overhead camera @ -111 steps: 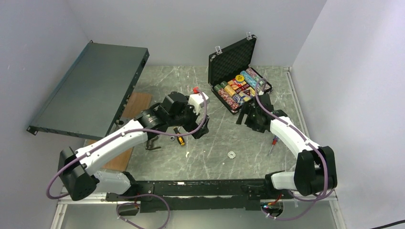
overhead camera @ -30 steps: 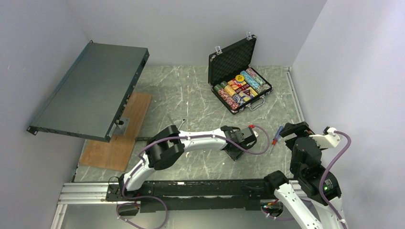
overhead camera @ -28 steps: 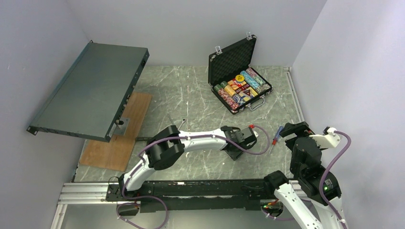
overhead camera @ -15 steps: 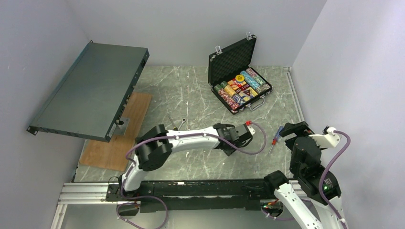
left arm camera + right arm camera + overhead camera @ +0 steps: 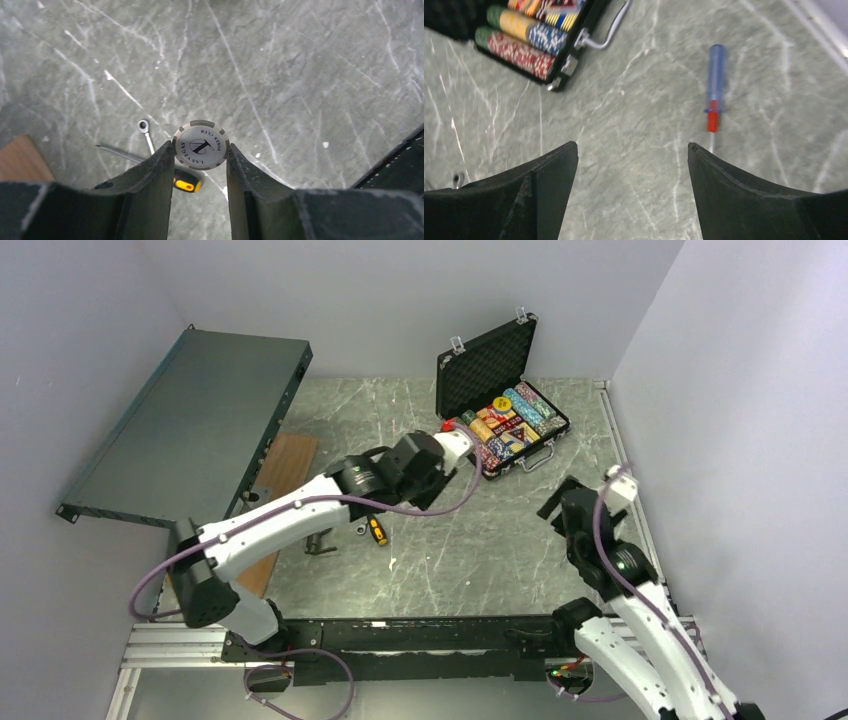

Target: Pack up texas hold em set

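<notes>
Left wrist view has the left gripper (image 5: 200, 153) pinched narrowly on a white poker chip (image 5: 201, 144), held on edge above the table (image 5: 310, 75), while the open briefcase (image 5: 487, 362) lies just beyond and to its right, nearer this arm than the wide-open, empty right gripper (image 5: 631, 150).

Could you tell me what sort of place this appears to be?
Probably a robot lab test cell: plain white walls box in a marble-look table, with robot arms bolted to its near-edge rail.
</notes>
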Robot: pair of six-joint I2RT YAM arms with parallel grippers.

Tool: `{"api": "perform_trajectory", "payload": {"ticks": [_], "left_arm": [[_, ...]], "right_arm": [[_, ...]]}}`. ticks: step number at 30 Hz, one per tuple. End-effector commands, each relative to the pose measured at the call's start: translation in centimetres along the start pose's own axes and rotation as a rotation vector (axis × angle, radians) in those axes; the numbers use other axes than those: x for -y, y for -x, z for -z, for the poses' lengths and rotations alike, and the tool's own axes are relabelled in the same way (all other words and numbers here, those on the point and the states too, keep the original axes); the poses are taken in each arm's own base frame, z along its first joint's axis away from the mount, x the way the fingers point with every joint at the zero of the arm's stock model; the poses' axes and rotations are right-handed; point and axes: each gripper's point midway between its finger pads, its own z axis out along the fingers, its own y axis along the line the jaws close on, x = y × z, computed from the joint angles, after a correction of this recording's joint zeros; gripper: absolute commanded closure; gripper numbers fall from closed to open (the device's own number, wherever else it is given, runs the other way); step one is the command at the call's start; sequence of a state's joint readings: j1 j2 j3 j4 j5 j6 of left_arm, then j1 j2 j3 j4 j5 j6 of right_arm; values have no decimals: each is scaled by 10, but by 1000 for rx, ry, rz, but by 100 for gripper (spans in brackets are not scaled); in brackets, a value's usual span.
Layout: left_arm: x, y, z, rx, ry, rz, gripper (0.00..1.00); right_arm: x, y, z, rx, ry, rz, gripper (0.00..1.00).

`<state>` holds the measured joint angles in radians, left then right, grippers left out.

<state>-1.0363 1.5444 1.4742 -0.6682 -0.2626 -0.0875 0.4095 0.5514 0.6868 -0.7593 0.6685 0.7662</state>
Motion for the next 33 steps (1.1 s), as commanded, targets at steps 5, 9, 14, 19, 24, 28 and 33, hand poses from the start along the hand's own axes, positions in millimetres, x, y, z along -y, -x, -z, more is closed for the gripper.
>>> {"api": "perform_trajectory", "payload": {"ticks": [5,9,14,19,24,28,33], "left_arm": [[-22,6,25,147,-34,-38,67],[-19,2,31,179,-67,-35,68],[-16,-2,34,166,-88,-28,70],[-13,-2,37,175,-103,-29,70],[-13,-3,37,172,-109,-33,70],[-11,-3,37,172,-117,-34,70],[-10,-4,35,165,-122,-34,71]], "right_arm": [[-132,-28,-11,-426,689,43,16],[-179,-31,19,-621,1066,-8,13],[-225,-34,48,-663,1242,-2,16],[-255,-52,62,-736,1291,-1,29],[-263,-61,69,-754,1315,-6,37],[-265,-70,71,-788,1319,-6,45],[-271,-86,80,-837,1335,2,51]]}}
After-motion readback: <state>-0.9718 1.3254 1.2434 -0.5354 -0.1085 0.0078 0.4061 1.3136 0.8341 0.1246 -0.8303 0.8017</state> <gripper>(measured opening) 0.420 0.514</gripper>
